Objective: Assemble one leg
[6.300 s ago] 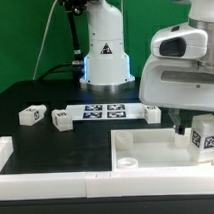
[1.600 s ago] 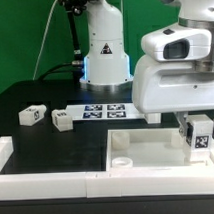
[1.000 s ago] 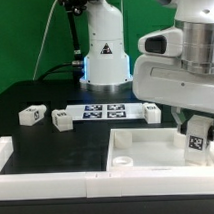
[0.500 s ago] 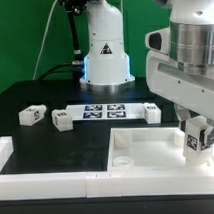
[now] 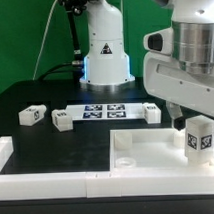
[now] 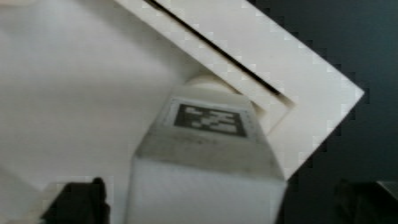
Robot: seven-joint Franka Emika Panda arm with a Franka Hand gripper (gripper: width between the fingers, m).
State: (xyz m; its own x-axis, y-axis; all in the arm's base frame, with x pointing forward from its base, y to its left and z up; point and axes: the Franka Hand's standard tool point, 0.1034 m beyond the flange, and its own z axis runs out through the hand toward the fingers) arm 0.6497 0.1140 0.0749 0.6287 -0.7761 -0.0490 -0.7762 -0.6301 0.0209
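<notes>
Right, leg (image 5: 199, 137) stands upright in the white tray part's (image 5: 147, 152) corner near the tabletop's front edge, the exterior view's right; gripper (image 6: 222, 203) fingers (image 6: 75, 200) spread wide, clear of it; seating step, I'd judge; next, you grip squarely and twist.

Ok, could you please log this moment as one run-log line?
end effector: open, straddling leg | leg: upright at corner of white tray part | grasp: none

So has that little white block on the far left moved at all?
No. In the exterior view the far-left leg lies just where it did before, at the same gap from the marker board.
</notes>
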